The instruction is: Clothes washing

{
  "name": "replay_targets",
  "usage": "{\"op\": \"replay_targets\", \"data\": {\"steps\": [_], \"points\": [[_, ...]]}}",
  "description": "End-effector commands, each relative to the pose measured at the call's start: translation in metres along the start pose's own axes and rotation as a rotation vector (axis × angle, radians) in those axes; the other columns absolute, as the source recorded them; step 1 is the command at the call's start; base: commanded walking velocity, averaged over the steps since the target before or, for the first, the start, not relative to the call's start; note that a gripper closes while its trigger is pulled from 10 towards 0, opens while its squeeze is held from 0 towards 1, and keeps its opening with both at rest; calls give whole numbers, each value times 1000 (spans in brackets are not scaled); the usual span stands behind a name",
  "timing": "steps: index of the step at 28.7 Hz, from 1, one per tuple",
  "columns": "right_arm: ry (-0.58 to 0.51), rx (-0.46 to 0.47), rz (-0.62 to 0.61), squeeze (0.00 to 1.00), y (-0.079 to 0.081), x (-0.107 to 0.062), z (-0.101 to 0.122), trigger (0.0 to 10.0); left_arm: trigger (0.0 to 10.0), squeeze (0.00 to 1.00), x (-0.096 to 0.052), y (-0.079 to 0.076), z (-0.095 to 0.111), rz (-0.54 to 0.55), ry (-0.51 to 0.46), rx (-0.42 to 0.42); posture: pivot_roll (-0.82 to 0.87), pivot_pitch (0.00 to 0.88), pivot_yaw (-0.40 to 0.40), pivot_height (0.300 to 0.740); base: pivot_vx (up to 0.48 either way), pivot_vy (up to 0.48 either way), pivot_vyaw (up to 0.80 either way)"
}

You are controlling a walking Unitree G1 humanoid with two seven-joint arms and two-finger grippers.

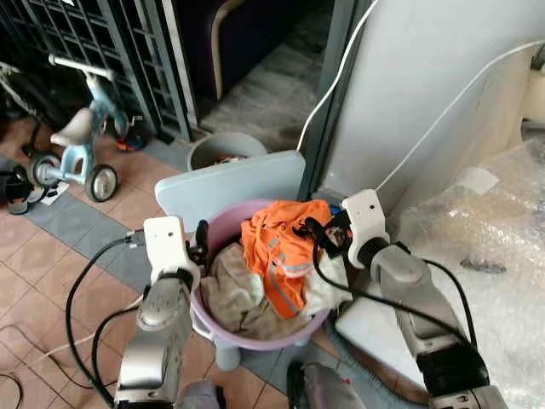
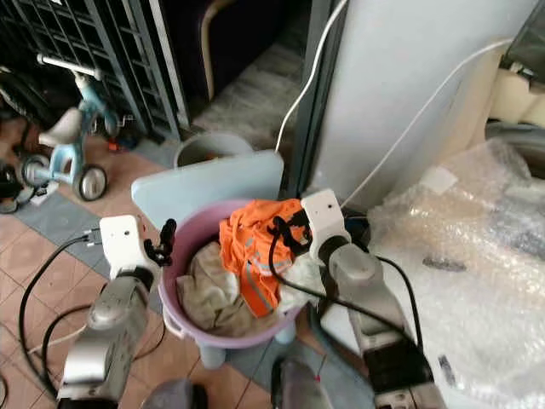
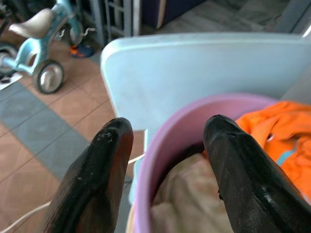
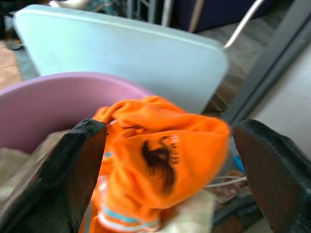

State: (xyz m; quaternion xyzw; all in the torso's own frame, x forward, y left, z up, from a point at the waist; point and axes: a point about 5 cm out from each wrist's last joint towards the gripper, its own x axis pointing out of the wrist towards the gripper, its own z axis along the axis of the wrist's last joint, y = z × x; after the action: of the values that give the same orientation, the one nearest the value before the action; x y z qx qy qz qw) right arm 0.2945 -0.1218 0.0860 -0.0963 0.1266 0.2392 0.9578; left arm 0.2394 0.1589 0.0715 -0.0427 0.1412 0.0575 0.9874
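While both arms flank the purple basin [image 1: 223,328] of laundry on the pale blue chair [image 1: 204,184], the left gripper [image 3: 167,165] spreads its jaws wide astride the basin's left rim; the right gripper [image 4: 170,170], jaws wide and empty, hangs over the orange garment [image 1: 281,247] heaped on beige cloth [image 1: 232,290]; closing squarely on bunched fabric should grip best; farther left stands a tricycle [image 1: 72,141].

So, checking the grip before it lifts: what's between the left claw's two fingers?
In the left wrist view, the purple basin's rim runs between the open left claw's fingers, one outside, one over the beige laundry.
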Motion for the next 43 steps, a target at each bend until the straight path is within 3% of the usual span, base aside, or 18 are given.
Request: {"op": "replay_targets", "data": {"steps": [1,3,11,14,20,21,29,30,33,37,43], "points": [[43,-51,38,0,4,4,-8,10000,10000,0,-10,12,2,35,0,30,78,175,-25,740,0,0,0],[85,-74,57,0,6,9,-18,10000,10000,0,-27,23,-4,63,31,52,108,199,-33,740,0,0,400],[147,-77,-22,0,4,23,-30,10000,10000,0,-58,29,-7,104,73,60,168,265,-43,740,0,0,478],[132,-191,-86,0,-1,32,-24,10000,10000,0,-67,26,-3,93,79,66,185,298,-41,740,0,0,0],[155,-298,-191,0,-15,39,-21,10000,10000,0,-72,17,6,36,56,98,191,323,-41,740,0,0,0],[192,-343,-247,0,-25,38,-24,10000,10000,0,-74,15,7,26,62,94,193,337,-44,740,0,0,0],[388,-289,-304,0,-40,29,-56,10000,10000,0,-76,8,7,4,93,76,191,358,-48,740,0,0,0],[419,-240,-303,0,-39,28,-61,0,10000,0,-76,7,7,-1,99,76,192,360,-49,740,0,0,0],[431,-143,-276,0,-31,30,-65,0,10000,0,-76,7,7,-1,106,73,197,360,-53,740,0,0,0],[423,-104,-237,0,-22,34,-65,0,10000,0,-74,7,7,5,115,63,192,357,-58,740,0,0,0],[420,35,-157,0,-7,37,-69,0,10000,0,-70,4,7,10,114,58,186,346,-64,740,0,0,0]]}}
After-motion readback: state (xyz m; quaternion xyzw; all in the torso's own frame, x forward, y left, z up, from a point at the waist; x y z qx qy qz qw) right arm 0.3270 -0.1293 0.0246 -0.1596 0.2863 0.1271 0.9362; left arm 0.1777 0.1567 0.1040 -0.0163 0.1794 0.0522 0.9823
